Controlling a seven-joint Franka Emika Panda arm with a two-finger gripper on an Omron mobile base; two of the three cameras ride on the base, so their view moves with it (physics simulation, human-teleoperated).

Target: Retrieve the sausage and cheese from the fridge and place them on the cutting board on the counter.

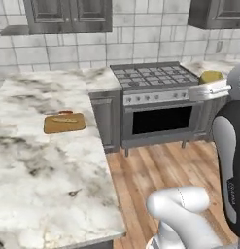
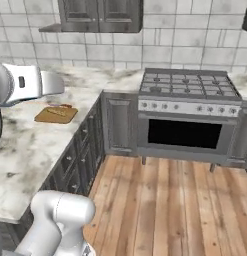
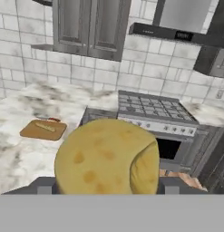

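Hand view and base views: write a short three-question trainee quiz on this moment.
1. True or false: the tan wooden cutting board lies on the white marble counter.
2. What is between the fingers of the gripper? A) a pale yellow cheese chunk; B) a metal pot; C) nothing.
3. Fill in: the floor in front of the silver-grey stove is made of ___ planks.
Key: 1 true; 2 A; 3 wooden.
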